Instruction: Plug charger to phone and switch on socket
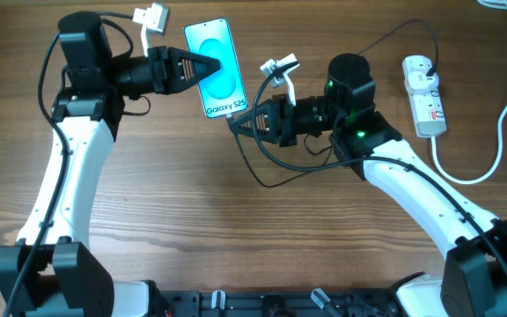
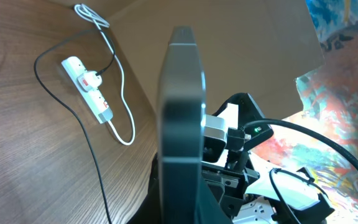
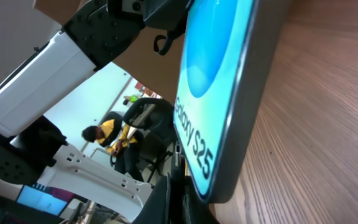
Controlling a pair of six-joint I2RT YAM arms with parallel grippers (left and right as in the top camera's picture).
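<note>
My left gripper (image 1: 206,66) is shut on the phone (image 1: 219,70), holding it by its long left edge with the cyan "Galaxy S25" screen facing up. In the left wrist view the phone (image 2: 182,118) shows edge-on between the fingers (image 2: 185,202). My right gripper (image 1: 240,121) is shut on the charger connector (image 3: 176,154), right at the phone's bottom edge (image 3: 216,81). I cannot tell whether the tip is inserted. The black cable (image 1: 271,179) loops from it to the plug in the white socket (image 1: 423,95) at the far right. The socket also shows in the left wrist view (image 2: 89,87).
The socket's thick white cord (image 1: 498,141) curves along the table's right edge and also shows in the left wrist view (image 2: 122,93). The black cable crosses the wood in the left wrist view (image 2: 73,112). Both arm bases stand at the front edge.
</note>
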